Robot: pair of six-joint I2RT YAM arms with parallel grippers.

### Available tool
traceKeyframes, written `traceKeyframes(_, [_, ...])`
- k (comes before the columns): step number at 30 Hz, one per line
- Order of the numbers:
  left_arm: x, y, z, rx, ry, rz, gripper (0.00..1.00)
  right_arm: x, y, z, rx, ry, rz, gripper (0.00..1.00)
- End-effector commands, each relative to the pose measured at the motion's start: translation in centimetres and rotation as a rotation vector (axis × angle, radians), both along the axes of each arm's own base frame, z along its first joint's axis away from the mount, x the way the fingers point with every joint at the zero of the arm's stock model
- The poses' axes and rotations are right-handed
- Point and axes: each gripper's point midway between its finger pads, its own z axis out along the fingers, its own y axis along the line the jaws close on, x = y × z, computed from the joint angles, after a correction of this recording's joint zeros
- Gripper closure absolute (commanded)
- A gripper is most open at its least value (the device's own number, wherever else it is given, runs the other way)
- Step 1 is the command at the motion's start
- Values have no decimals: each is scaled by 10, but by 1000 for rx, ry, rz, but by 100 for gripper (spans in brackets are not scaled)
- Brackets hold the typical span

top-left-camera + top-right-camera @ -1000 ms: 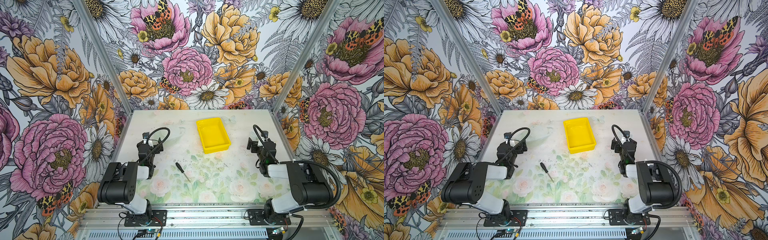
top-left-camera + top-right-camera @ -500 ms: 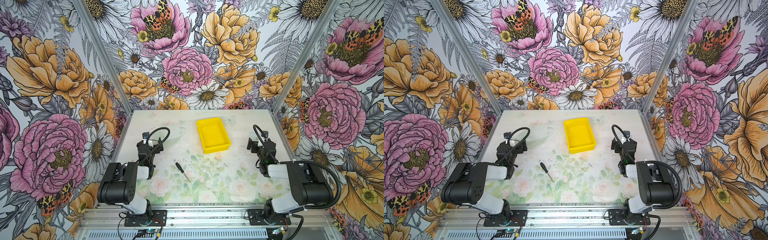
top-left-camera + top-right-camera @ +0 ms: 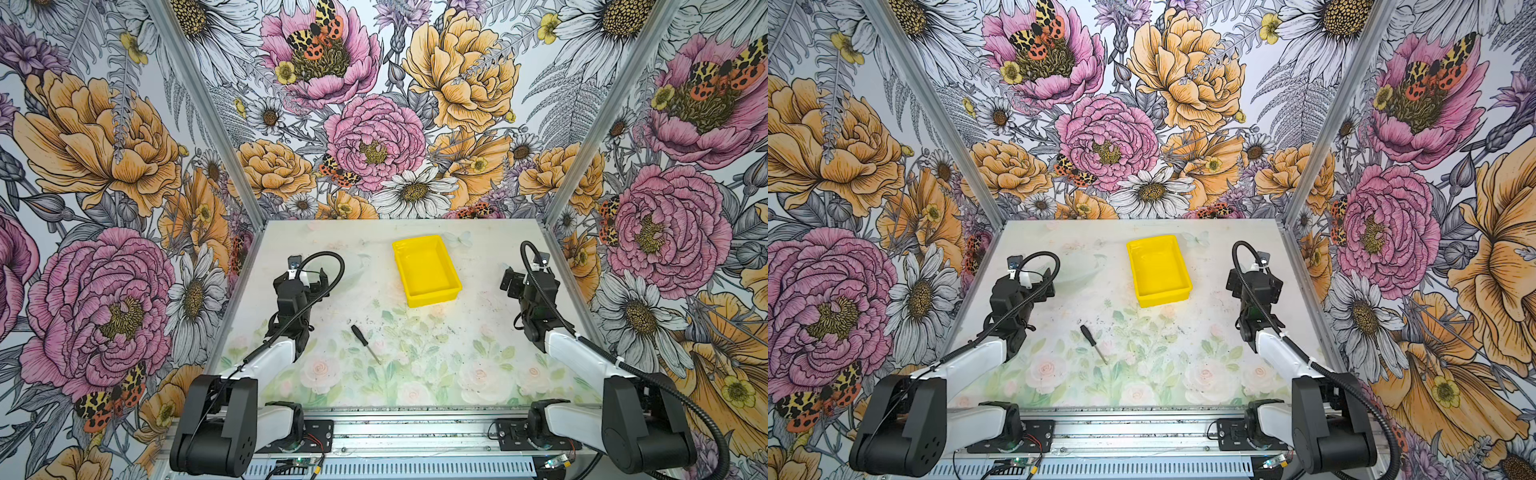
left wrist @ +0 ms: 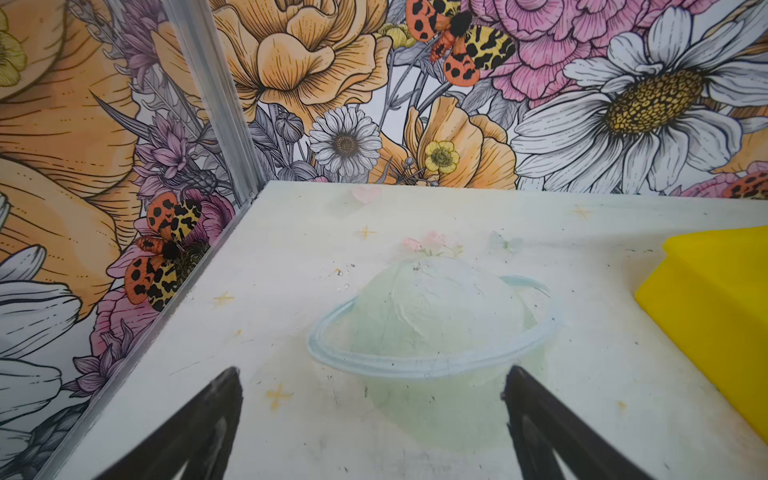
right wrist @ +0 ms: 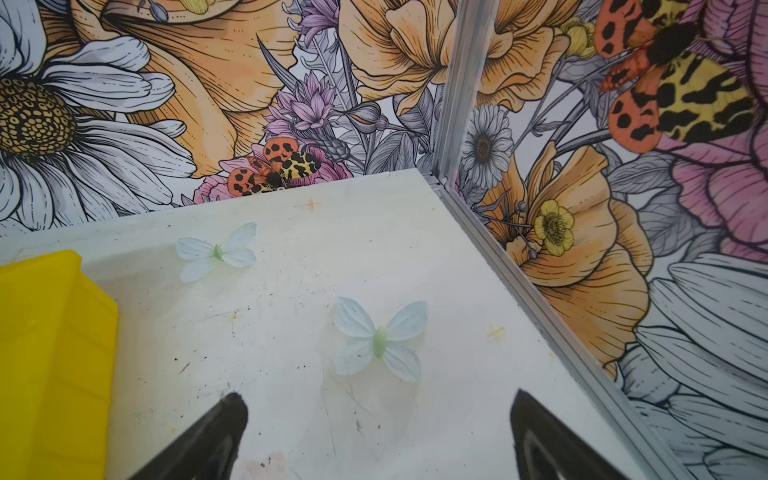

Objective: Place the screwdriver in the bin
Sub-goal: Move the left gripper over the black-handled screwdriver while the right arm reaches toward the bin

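Left wrist view. My left pincer (image 4: 372, 374) stands with its jaws wide apart and nothing between them, over bare table (image 4: 415, 232). One outer wall of the yellow bin (image 4: 706, 324) shows at the edge of the picture. The screwdriver is not in this view.

Right wrist view. My right pincer (image 5: 378, 395) also has its jaws apart and is empty, again over bare table. A wall of the bin shows at the edge. There is no screwdriver here either.

Both top views. The screwdriver (image 3: 365, 344) (image 3: 1095, 345) lies flat on the table, just left of centre in the lower half of the frame. Its black handle points to the upper left and its tip to the lower right. The bin sits above it and to the right, well apart from it and with nothing inside. My left pincer is to the left of the tool and nearer to it than my right pincer, which is at the right of the frame. Neither touches the tool.

Assessment. I judge the tool to be light and stiff, and its round body is liable to roll. The thin metal shaft looks slick, while the ribbed handle offers purchase. I recommend gripping across the middle of the handle with the jaws brought down close to the table, since the tool lies low. Nothing has been picked up yet.
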Motion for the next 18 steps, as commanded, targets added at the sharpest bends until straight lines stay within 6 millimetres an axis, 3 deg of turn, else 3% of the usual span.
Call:
traceKeyframes(1, [-9,1,-1,19,71,28,1,-26,-7,-6,26,128,-109,1])
traceKeyframes(7, [-18,-6,14,-57,117,55,1,-46,23,0,138,185,-67,1])
traceKeyframes(11, [-18,-21,22,-116,148,26,1,-59,46,-11,220,295,-21,0])
traceKeyframes(18, [-29,-30,11,-256,327,52,1,-71,93,-17,218,341,113,0])
